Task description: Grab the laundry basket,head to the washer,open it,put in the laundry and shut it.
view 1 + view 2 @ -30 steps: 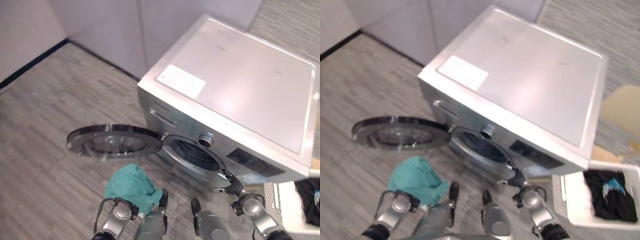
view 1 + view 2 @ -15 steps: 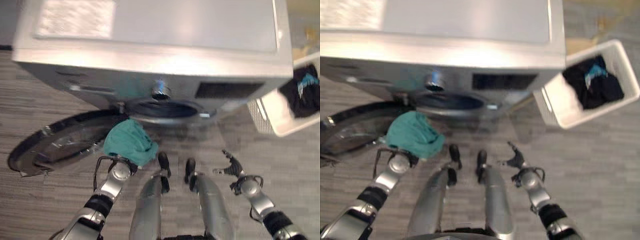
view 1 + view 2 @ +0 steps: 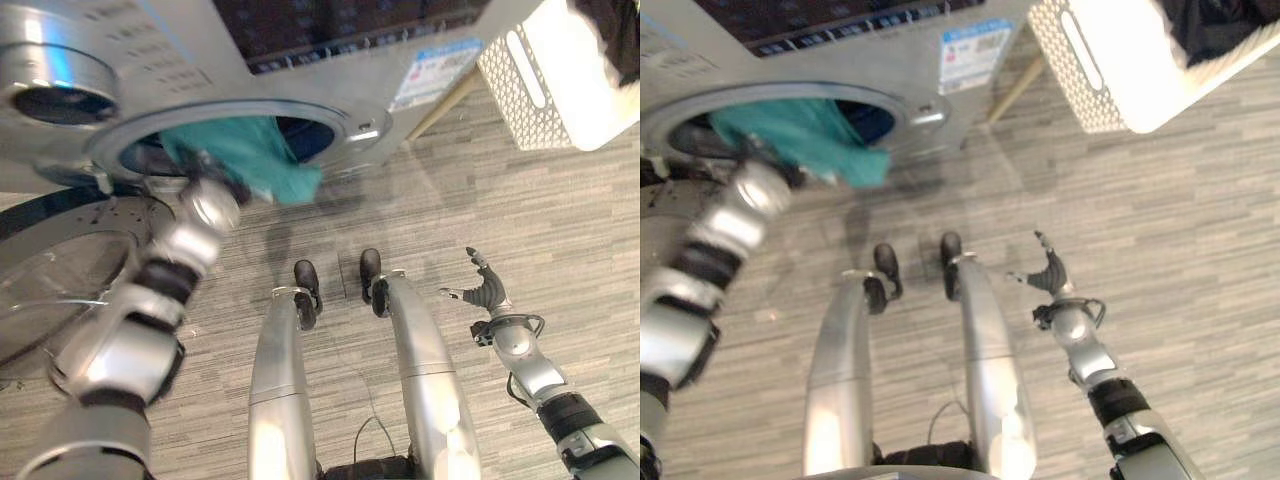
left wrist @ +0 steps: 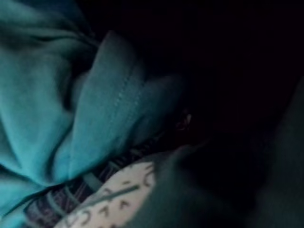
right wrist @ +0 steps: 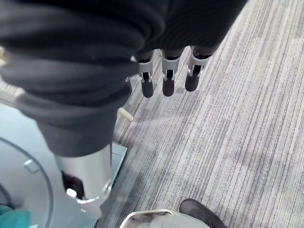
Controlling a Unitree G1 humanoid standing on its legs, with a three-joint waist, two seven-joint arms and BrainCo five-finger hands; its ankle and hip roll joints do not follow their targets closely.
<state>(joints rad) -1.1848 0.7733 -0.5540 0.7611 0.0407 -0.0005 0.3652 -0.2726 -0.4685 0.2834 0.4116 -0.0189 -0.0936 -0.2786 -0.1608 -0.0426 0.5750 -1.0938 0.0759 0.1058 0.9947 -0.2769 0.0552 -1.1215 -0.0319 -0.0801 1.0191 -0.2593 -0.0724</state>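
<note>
One garment, a teal cloth (image 3: pixel 250 165), is at the mouth of the washer (image 3: pixel 840 45), draped half in and half out of the round opening; the left hand (image 3: pixel 207 203) is at the rim beneath it, and whether its fingers are curled in the fabric cannot be told, since the cloth covers them; the left wrist view shows soft teal folds with a stitched hem, a patterned fabric beneath, and the dark drum beyond. Step in hand, as judged: loading; to do it well the arm should carry the bundle deep past the rim before the cloth is released, so that no trailing corner hangs over the door seal; the loose flap toward the washer's latch side looks most likely to snag. Right hand (image 3: pixel 1050 272) hangs idle above the floor (image 3: pixel 560 200), fingers spread and relaxed, holding nothing; the right wrist view shows them straight with dark tips. Laundry basket (image 3: pixel 1090 70), white perforated plastic with a slot handle, stands beside the washer with dark clothes (image 3: pixel 1220 25) in it, so more loads appear to remain. Washer front: smooth silver metal; door (image 3: pixel 50 280), glass in a dark ring, swung wide open; floor, grey striped plank.
</note>
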